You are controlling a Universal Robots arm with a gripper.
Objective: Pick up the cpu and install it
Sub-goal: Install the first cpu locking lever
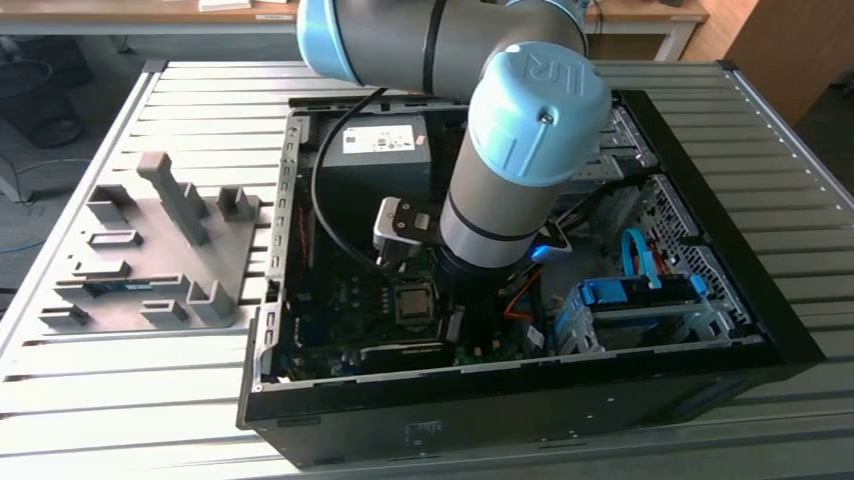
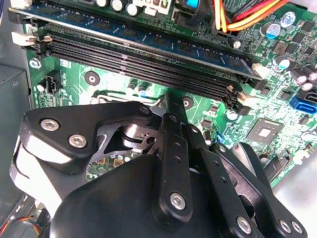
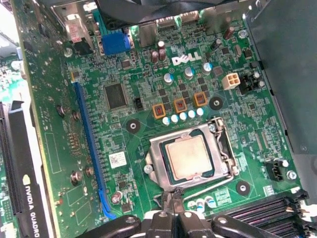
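1. Already, in the exterior view, we see the cpu [image 1: 415, 300] lying in its socket inside the case [image 1: 747, 300], the arm [image 1: 514, 160] reaching down just beside it.
2. In the second wrist view our hand [image 2: 171, 106] looks pinched shut on nothing, low over the board [image 2: 124, 84]; dropping further could scrape it.
3. In the first wrist view the latch [image 3: 210, 186] beside the chip appears unfastened; a nudge might unseat it.

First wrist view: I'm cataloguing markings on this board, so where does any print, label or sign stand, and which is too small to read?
White brand lettering, large and clear, on the motherboard near the cpu.
White lettering on the black graphics card, along its edge.
White sticker beside the blue slot: too small to read.
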